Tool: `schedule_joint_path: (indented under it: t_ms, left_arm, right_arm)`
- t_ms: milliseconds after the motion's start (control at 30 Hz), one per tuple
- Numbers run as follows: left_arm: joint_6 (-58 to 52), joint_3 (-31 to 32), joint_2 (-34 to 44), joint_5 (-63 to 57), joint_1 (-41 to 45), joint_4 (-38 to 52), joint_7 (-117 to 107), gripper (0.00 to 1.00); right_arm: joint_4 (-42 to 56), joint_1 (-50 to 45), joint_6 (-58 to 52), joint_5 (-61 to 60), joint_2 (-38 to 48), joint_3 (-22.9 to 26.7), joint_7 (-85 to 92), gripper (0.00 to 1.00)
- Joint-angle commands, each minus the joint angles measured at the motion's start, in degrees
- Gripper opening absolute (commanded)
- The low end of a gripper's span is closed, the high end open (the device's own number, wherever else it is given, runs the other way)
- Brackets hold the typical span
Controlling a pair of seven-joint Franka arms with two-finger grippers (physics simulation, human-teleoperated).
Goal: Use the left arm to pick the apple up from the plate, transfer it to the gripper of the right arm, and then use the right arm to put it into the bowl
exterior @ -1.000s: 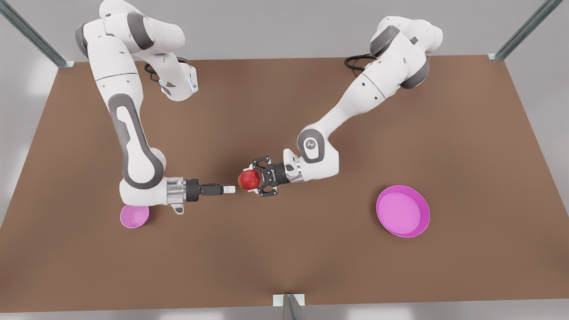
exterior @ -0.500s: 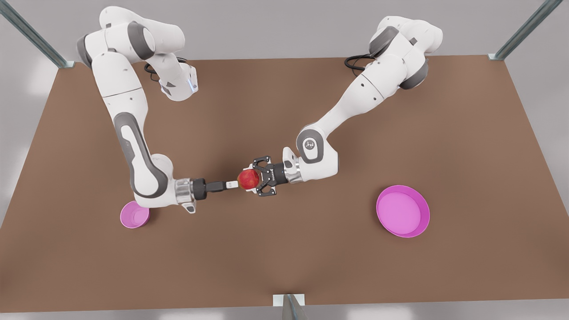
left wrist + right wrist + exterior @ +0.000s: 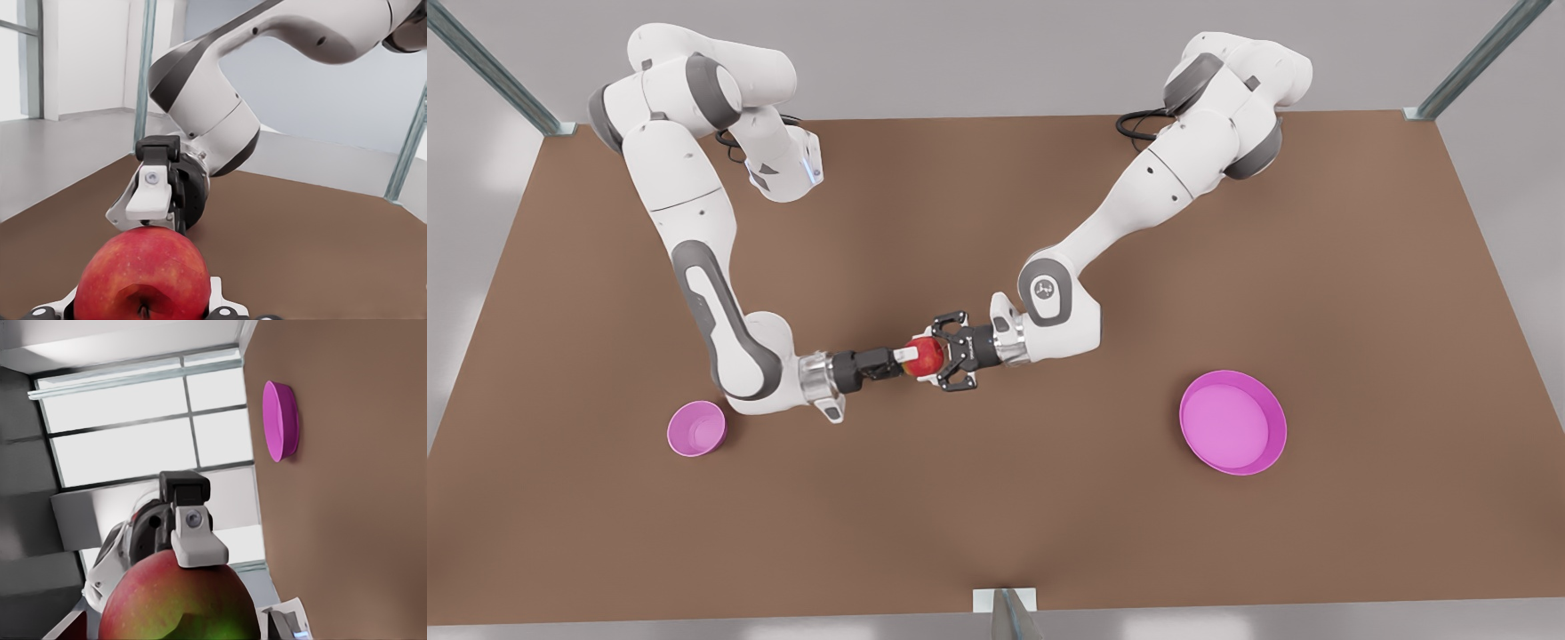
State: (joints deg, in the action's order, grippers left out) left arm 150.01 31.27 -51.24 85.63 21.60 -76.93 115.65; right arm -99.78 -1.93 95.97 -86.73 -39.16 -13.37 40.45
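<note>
The red apple [image 3: 925, 356] hangs above the middle of the table, and my left gripper [image 3: 927, 359], on the arm at the front view's right, is shut on it from both sides. My right gripper [image 3: 908, 356] comes in from the front view's left, open, with its fingers straddling the apple above and below. In the left wrist view, a white right finger [image 3: 150, 197] sits just over the apple [image 3: 140, 277]. The pink bowl [image 3: 696, 428] stands near the right arm's wrist. The empty magenta plate [image 3: 1232, 422] lies at the front view's right and shows edge-on as the plate [image 3: 280, 420] in the right wrist view.
The brown table [image 3: 996, 516] stretches wide around both arms. Metal frame posts [image 3: 1472, 62] rise at the far corners, and a bracket [image 3: 1005, 609] sits at the middle of the near edge.
The right arm has reached toward the front view's right, bringing its fingers from short of the apple to around it. It has also moved off the bowl. The left gripper kept holding the apple.
</note>
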Motion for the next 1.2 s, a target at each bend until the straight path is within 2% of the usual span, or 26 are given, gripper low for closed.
schedule_joint_path:
  t_ms: [0, 100, 233, 300, 467, 633, 1000, 1067, 1133, 1167]
  left_arm:
    - [-0.16, 0.02, 0.08, -0.11, 0.02, 0.02, 3.27, 0.81]
    - [-0.16, -0.07, 0.08, -0.11, 0.02, 0.02, 3.27, 0.81]
    - [-0.16, -0.07, 0.08, -0.11, 0.02, 0.02, 3.27, 0.81]
    - [-0.16, -0.07, 0.08, -0.11, 0.02, 0.02, 3.53, 0.81]
    - [-0.16, -0.07, -0.09, -0.11, 0.02, 0.02, 3.71, 0.83]
    - [-0.16, -0.07, -0.18, -0.11, 0.11, 0.11, 3.62, 0.99]
    - [-0.25, -0.24, -0.71, -0.73, -0.24, -1.38, 5.38, 0.99]
    - [-0.25, -0.51, -0.62, -0.99, -1.73, -3.84, 6.61, 0.99]
    - [-1.30, -0.15, 1.49, -1.08, -6.83, -10.69, 9.77, 0.99]
    - [-3.58, -0.24, 4.91, -1.17, -10.60, -16.23, 9.86, 0.99]
  right_arm:
    - [0.02, 0.26, -0.52, -0.28, 0.05, -0.69, 11.59, 1.00]
    - [-0.15, 0.26, -0.52, -0.37, 0.23, -1.22, 12.11, 1.00]
    - [-0.16, 0.09, -0.17, -0.37, 0.14, -1.22, 12.55, 0.81]
    - [-0.16, 0.00, -0.08, -0.37, 0.14, -1.22, 12.64, 0.79]
    - [0.02, -0.09, 0.01, -0.45, 0.14, -1.22, 12.55, 0.79]
    - [0.02, 0.09, 0.01, -0.45, 0.31, -1.22, 12.55, 0.79]
    - [0.02, 0.18, -0.08, -0.45, 0.31, -1.22, 12.55, 0.79]
    - [0.02, 0.26, -0.17, -0.37, 0.31, -1.13, 12.55, 0.79]
    - [0.02, 0.44, -0.26, -0.37, 0.31, -1.13, 12.55, 0.79]
    - [0.02, 0.44, -0.26, -0.37, 0.23, -1.13, 12.55, 0.79]
